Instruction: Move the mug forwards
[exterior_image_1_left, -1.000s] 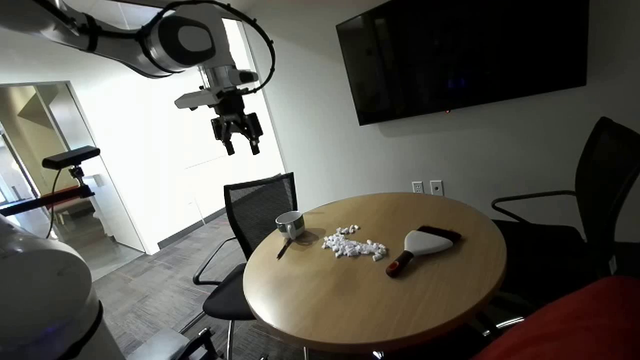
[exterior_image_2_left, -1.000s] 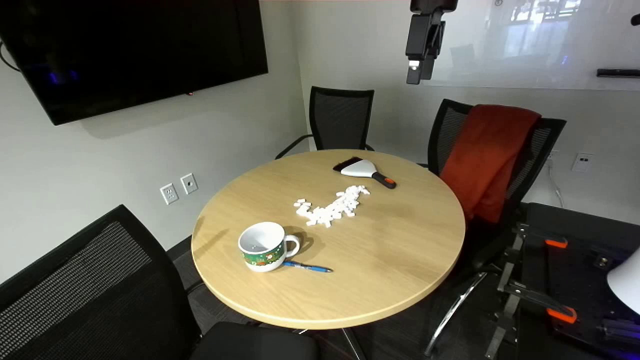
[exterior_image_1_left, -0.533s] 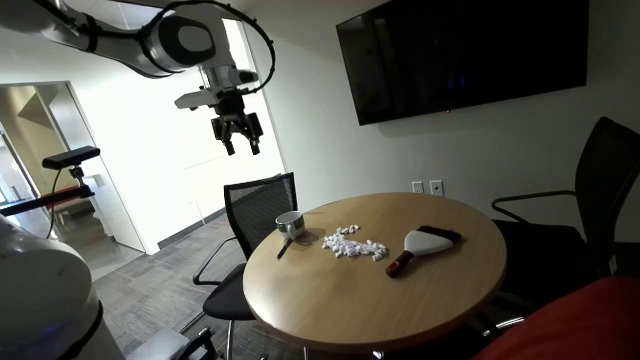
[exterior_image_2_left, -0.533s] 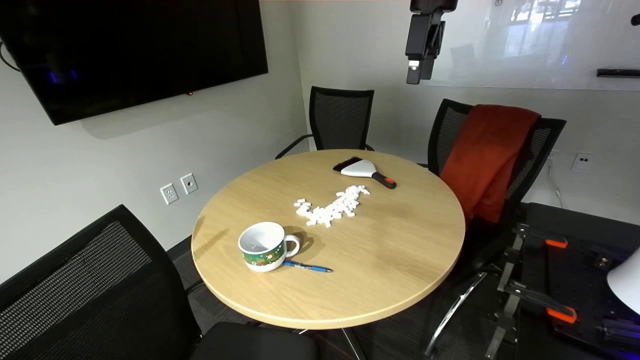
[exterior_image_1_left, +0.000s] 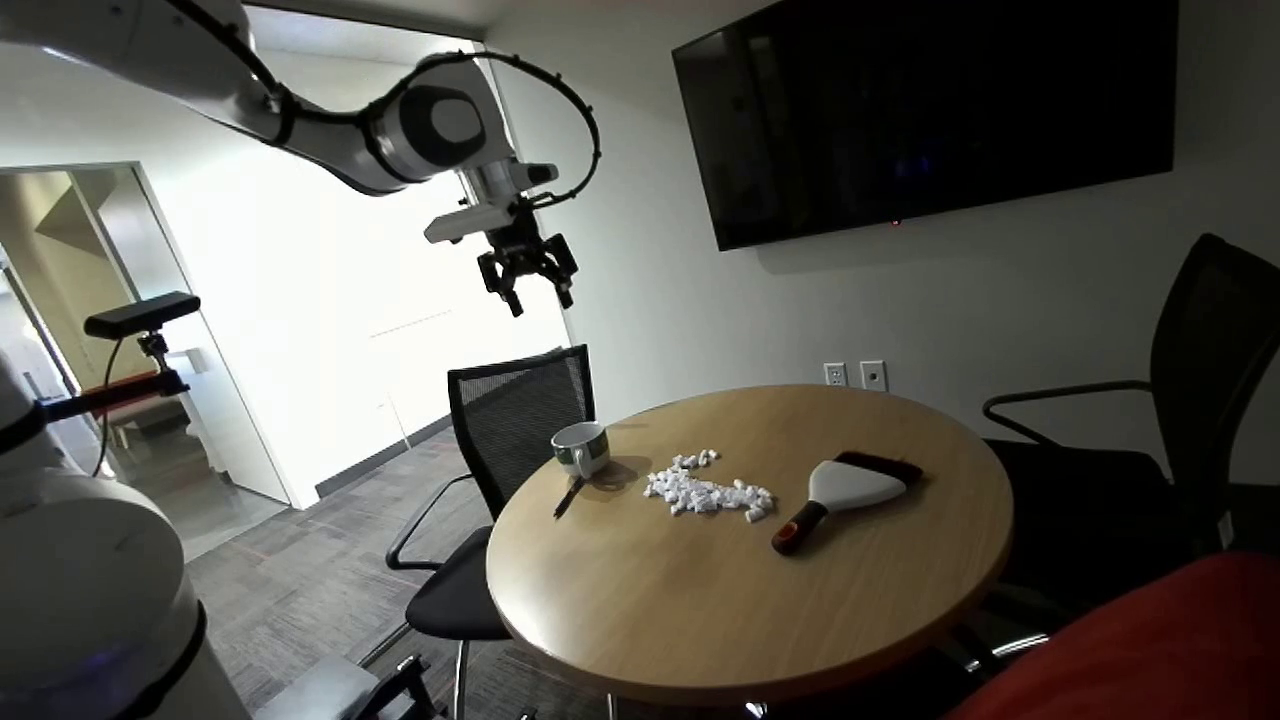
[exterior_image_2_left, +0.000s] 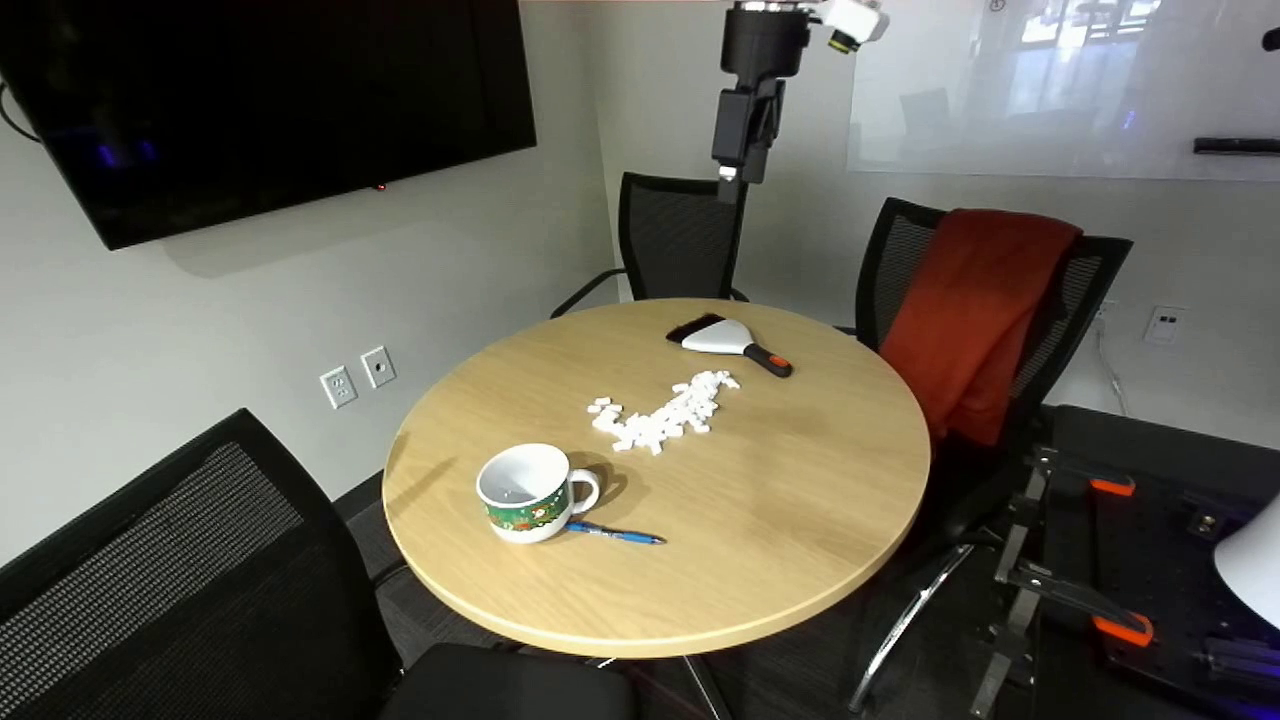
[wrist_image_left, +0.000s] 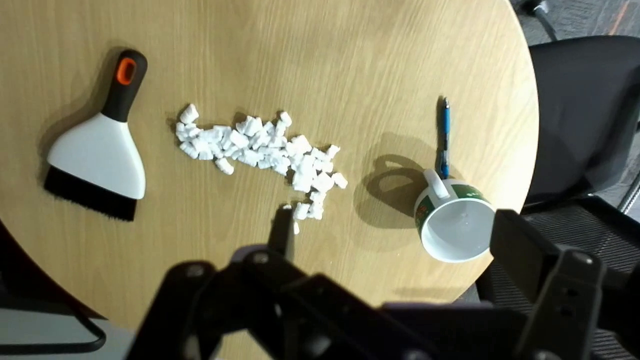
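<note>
The mug (exterior_image_2_left: 525, 495) is white with a green patterned band and stands upright on the round wooden table (exterior_image_2_left: 800, 560), its handle beside a blue pen. It also shows in an exterior view (exterior_image_1_left: 580, 450) and, from above, in the wrist view (wrist_image_left: 457, 227), where its inside looks empty. My gripper (exterior_image_1_left: 540, 302) hangs in the air well above the table, apart from the mug; it also shows in an exterior view (exterior_image_2_left: 732, 190). In the wrist view the gripper's fingers (wrist_image_left: 395, 220) are wide apart with nothing held. The right finger overlaps the mug's rim in the picture.
A pile of small white pieces (exterior_image_2_left: 665, 415) lies mid-table beside the mug. A brush with a white head (exterior_image_2_left: 715, 337) lies beyond it. The blue pen (exterior_image_2_left: 615, 533) touches or nearly touches the mug. Black chairs (exterior_image_1_left: 520, 410) stand round the table; a screen (exterior_image_1_left: 930, 110) hangs on the wall.
The arm stayed still at first, then moved the gripper outward, away from the robot's base, and slightly lower. The gripper stays open. The mug and other table things have not moved.
</note>
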